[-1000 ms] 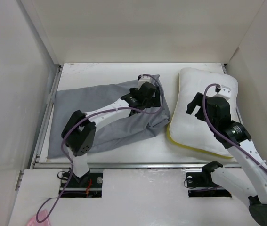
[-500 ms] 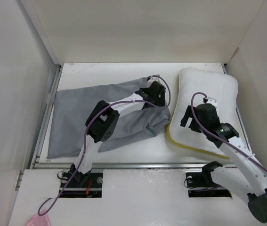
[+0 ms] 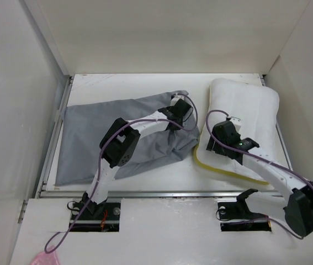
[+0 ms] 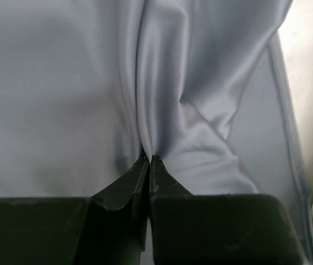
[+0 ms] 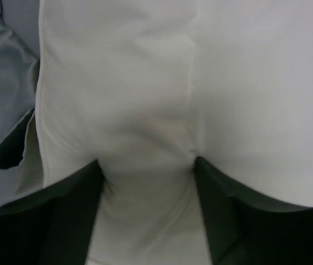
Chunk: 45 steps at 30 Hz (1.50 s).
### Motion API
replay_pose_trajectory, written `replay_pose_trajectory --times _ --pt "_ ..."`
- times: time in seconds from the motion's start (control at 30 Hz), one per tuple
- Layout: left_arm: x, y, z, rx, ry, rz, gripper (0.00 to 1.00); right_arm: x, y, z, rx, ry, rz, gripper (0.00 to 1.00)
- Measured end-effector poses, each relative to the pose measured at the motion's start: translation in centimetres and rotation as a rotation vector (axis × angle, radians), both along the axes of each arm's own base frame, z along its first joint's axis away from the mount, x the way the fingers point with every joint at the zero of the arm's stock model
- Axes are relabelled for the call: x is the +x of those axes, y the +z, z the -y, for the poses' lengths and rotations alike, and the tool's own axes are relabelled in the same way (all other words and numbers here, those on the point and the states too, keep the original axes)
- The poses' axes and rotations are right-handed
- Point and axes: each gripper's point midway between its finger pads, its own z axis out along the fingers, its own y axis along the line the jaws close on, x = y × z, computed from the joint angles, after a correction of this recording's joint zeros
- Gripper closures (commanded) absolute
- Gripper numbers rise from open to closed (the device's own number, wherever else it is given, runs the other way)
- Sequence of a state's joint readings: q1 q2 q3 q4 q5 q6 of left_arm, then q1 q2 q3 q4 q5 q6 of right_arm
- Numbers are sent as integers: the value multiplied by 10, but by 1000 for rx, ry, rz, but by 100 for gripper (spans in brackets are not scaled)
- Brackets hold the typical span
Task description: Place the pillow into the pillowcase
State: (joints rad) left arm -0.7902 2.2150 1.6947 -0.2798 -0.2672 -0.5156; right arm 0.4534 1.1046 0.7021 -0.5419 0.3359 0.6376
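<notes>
left gripper [image 4: 148, 161] fingers pressed together, pinching fold of grey pillowcase [image 4: 62, 83]. right gripper [image 5: 145, 165] fingers wide, white pillow [image 5: 244, 83] bunched between, touching both. top view: both grips hard to make out under wrists. only it shows pillowcase flat on left, pillow just beside on right, yellow trim [image 3: 222, 170] along near edge.

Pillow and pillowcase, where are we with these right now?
The left gripper is shut on a fold of the grey pillowcase at the end nearest the pillow. The right gripper has its jaws pressed into the white pillow at the edge facing the case. The pillow lies wholly outside the pillowcase, beside it on the table.
</notes>
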Motion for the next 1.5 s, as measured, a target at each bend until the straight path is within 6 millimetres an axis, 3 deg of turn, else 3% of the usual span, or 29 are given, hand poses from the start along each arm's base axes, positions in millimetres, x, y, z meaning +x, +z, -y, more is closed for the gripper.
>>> replay_pose_trajectory --times 0.03,0.07,0.17,0.33,0.47,0.67,0.8,0.93,1.03,1.13,1.33,1.4,1.5 --pt "-5 4 -7 10 0 -1 100 4 -3 -1 -5 -8 3 62" --pt "-11 9 -14 15 0 2 100 8 -5 -2 -12 -14 9 77" --pt "-21 37 -33 13 12 33 100 25 2 -4 -5 -49 58 100" --pt "-37 76 -59 -23 31 90 100 51 28 -12 17 -77 144 100" --pt "-43 85 -70 -27 41 104 100 67 55 -17 23 -64 213 100" --pt "-49 89 -72 -23 15 107 100 91 107 -17 11 -76 342 100" --pt "-51 110 -76 -32 3 142 100 102 123 -15 -13 -75 385 100" --pt "-58 137 -92 -83 7 181 100 109 117 -22 -41 -6 371 100" --pt "-64 149 -103 -121 8 191 100 113 108 -38 -42 99 366 100" --pt "-67 151 -100 -143 -18 186 100 110 92 -64 -60 224 360 100" --pt "-74 149 -91 -158 -75 162 100 106 30 -125 -116 438 255 100" --pt "-76 148 -90 -160 -82 156 100 111 19 -134 -126 459 239 100" --pt "-80 150 -86 -172 -104 151 100 125 25 -138 -134 438 258 100"
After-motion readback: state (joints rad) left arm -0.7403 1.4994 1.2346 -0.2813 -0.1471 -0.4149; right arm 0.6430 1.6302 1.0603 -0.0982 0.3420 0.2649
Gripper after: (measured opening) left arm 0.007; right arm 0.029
